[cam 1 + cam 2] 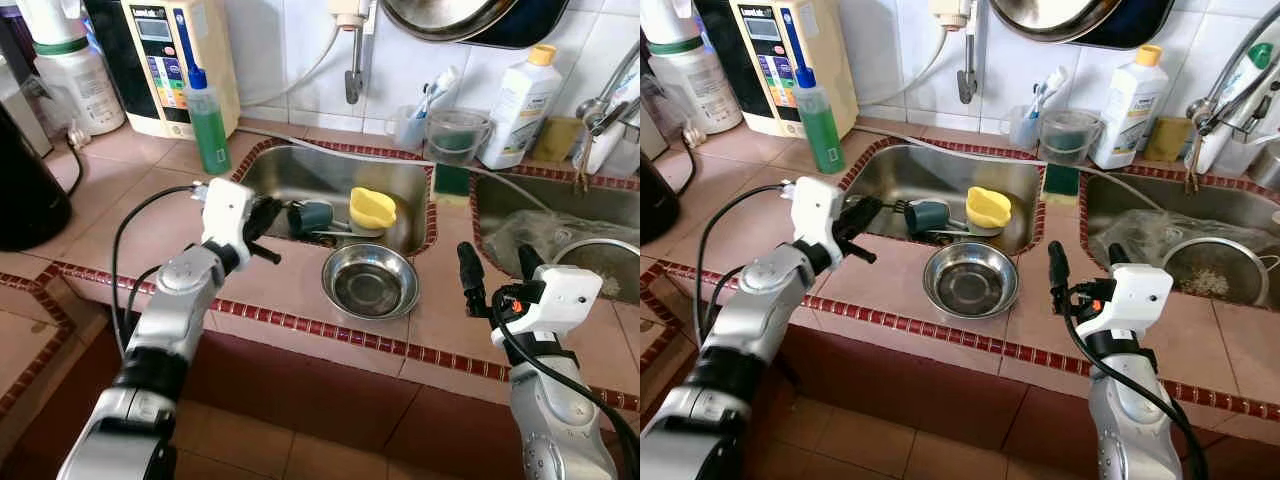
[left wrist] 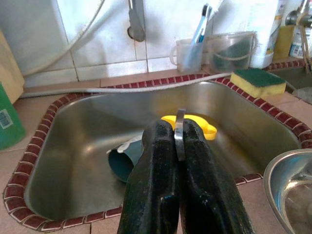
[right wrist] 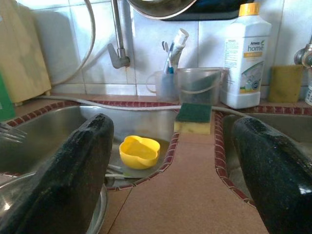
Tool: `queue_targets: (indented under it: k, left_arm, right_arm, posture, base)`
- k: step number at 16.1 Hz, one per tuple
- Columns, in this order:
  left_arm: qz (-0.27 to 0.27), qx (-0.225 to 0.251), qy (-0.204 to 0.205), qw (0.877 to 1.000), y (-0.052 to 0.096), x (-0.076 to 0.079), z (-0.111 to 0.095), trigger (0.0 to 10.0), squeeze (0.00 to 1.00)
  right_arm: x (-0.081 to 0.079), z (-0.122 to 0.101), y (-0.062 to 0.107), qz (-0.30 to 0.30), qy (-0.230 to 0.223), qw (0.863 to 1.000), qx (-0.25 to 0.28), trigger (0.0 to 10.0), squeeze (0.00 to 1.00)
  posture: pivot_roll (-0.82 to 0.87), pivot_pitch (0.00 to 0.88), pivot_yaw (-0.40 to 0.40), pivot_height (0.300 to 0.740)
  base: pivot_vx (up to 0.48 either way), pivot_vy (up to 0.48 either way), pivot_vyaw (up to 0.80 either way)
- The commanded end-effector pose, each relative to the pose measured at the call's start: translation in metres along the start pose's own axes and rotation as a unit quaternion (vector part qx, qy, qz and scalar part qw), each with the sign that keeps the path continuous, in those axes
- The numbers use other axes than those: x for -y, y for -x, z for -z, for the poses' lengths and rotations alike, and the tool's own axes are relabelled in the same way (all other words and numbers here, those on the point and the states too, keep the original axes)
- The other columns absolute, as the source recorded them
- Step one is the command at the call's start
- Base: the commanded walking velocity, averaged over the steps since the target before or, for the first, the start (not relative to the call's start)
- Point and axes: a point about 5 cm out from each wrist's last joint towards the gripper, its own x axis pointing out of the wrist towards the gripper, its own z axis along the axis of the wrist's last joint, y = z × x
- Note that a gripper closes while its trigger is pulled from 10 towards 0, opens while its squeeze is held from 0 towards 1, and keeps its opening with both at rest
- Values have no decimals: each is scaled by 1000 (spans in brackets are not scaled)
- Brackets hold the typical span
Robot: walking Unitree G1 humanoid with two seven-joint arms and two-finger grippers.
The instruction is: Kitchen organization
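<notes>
Two sinks sat across the frame, and the left gripper (image 1: 268,218) hovered over the near rim of the left sink (image 1: 300,170), centre-left of the head view. Its fingers were pinched together on a thin metal utensil (image 2: 180,134), seen edge-on in the left wrist view; which kind of utensil could not be told. Just past the fingertips, in the basin, lay a teal cup (image 1: 311,216) on its side and a yellow dish (image 1: 372,207), touching or nearly so. A steel bowl (image 1: 369,281) stood on the tiled counter (image 1: 120,210) at centre, just in front of that sink. The right gripper (image 1: 497,265) waited over the counter at lower right, fingers spread wide with nothing between them. A sponge (image 1: 451,179) lay on the divider between the sinks, a white bottle (image 1: 518,107) stood at upper right, and a green bottle (image 1: 208,120) at upper left.

By my reading, the step in hand was carrying the utensil clear of the sink items. Next it probably wanted lowering into the bowl or onto the counter, with the jaws parting only once it rested, so it did not slide back into the basin.
</notes>
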Motion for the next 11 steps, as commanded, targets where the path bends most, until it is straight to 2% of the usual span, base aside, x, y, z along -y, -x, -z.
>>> queue_targets:
  k: [1, 6, 11]
  left_arm:
    - [0, 3, -11, 1000, -4, -1, -5, 10000, 0]
    - [17, 1, -15, 1000, -9, 6, -1, 10000, 0]
    - [19, 6, -11, 1000, -11, 5, -1, 10000, 0]
  right_arm:
    - [1, 2, 2, 7, 3, 1000, -5, 10000, 0]
    - [-11, 8, 1, -1, -14, 1000, -8, 10000, 0]
    - [-9, 7, -2, -4, -11, 1000, -6, 10000, 0]
  posture:
    - [-177, 0, 58, 740]
    - [-175, 0, 66, 740]
    - [-172, 0, 58, 740]
  base:
    - [0, 0, 0]
    - [304, 0, 0]
    - [318, 0, 0]
